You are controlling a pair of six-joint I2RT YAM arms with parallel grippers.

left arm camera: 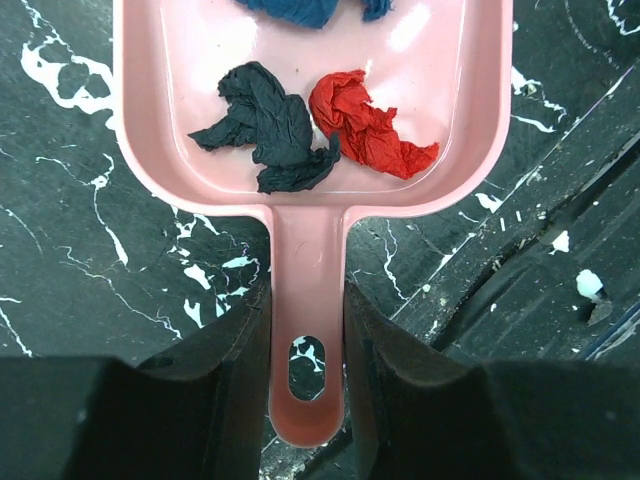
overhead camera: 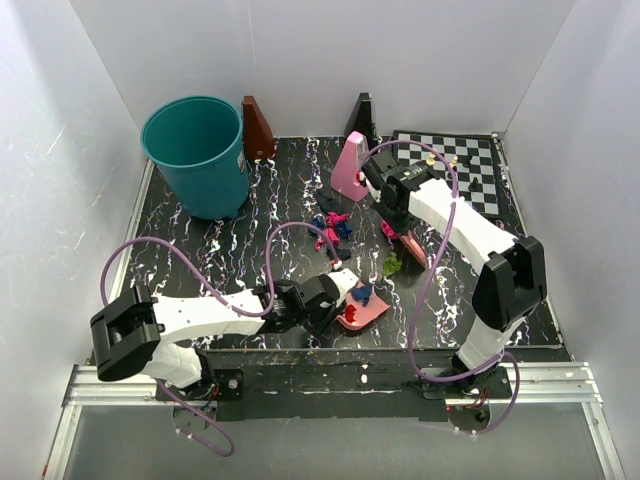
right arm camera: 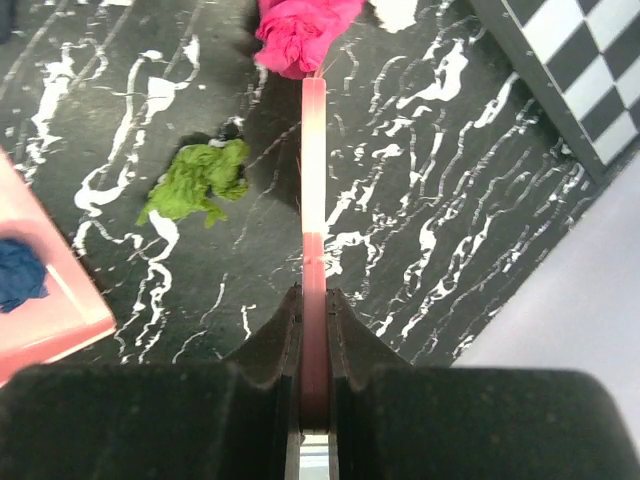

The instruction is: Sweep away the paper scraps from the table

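Clamping pan handle, left fingers, blue scrap cropped, rt tool edge-on

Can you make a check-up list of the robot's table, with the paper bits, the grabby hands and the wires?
Surface: black veined table, with scraps scattered mid-table.
Job's things: loose paper scraps, with a green scrap and a magenta scrap beside the sweeper. A dark blue scrap and a red scrap lie in the pink dustpan.
Clutter: teal bucket, chessboard, brown wedge, black wedge, pink wedge.
Grippers: left gripper is shut on the dustpan's handle. Right gripper is shut on a thin pink sweeper.
Cables: purple cables loop from both arms.
Surroundings: white walls.
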